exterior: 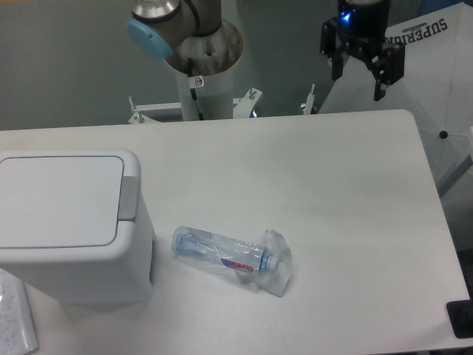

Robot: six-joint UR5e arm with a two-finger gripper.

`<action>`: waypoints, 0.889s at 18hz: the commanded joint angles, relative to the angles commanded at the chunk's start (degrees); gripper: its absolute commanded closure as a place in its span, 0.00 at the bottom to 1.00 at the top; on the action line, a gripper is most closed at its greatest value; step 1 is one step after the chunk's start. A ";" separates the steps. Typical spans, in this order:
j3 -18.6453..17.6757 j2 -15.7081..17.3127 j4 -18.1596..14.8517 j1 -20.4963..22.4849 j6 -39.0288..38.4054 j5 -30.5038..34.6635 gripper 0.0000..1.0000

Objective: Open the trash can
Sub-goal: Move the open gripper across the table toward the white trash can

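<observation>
The trash can (70, 222) is a large boxy white bin at the left of the table. Its flat lid (55, 196) lies shut, with a grey push-button strip (128, 198) along the lid's right edge. My gripper (360, 80) hangs high at the back right, above the table's far edge and far from the bin. Its two dark fingers are spread apart and hold nothing.
A crushed clear plastic bottle (229, 255) lies on the white table (332, 192) just right of the bin. The arm's base column (199, 74) stands behind the table's back edge. A white sheet (15, 318) lies at the front left corner. White fabric (436, 66) stands at the back right.
</observation>
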 joint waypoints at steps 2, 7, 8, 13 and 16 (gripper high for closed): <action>0.00 0.09 0.00 -0.35 -1.40 0.00 0.00; 0.00 -0.26 0.61 -4.12 -10.62 -0.78 0.00; 0.09 -0.26 0.70 -4.91 -12.64 -2.10 0.00; 0.44 0.18 0.97 -7.20 -27.04 -8.16 0.00; 0.61 0.09 1.93 -10.10 -36.71 -10.01 0.00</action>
